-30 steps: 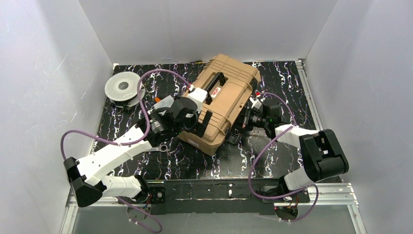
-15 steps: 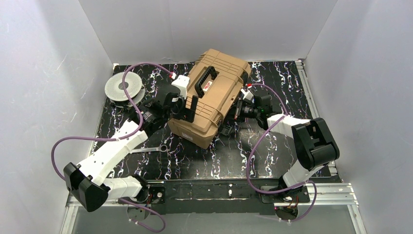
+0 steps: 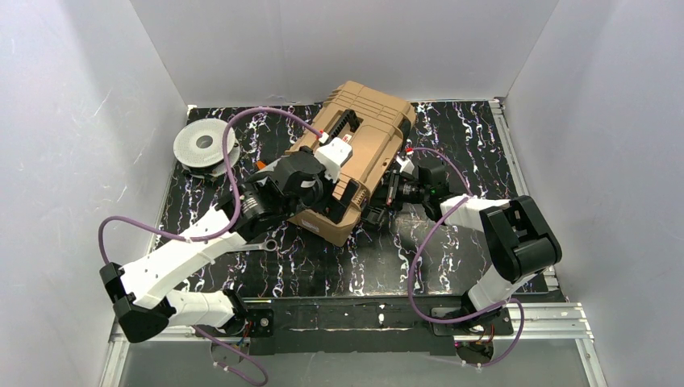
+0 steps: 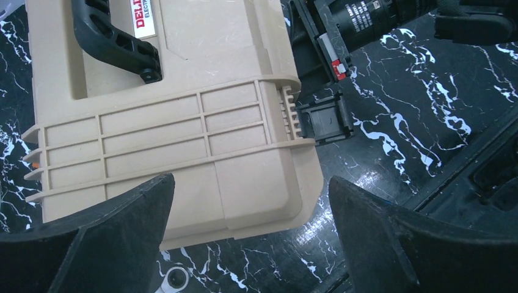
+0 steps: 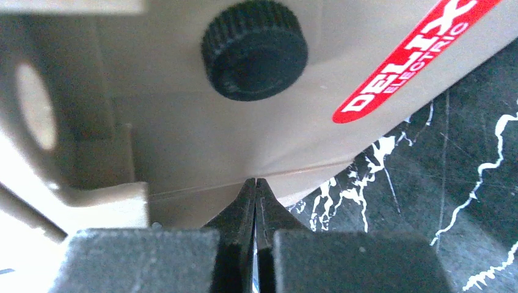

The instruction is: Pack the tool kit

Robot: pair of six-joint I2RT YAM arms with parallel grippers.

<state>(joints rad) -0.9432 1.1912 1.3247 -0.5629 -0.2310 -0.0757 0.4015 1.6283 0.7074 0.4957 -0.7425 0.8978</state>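
Tan toolbox sits lid closed on the table, directly under the left gripper. That gripper is spread wide and empty, straddling the lid's near end. Right gripper is pinched closed on nothing, tips touching the box side at the seam, just below the black knob. My read is seat and latch. Brace with the right, press the left on the lid rim, not the handle, or the box skids. Latch right of the left gripper looks unfastened. Wrench lies loose near the box corner. Grey spool is well clear.
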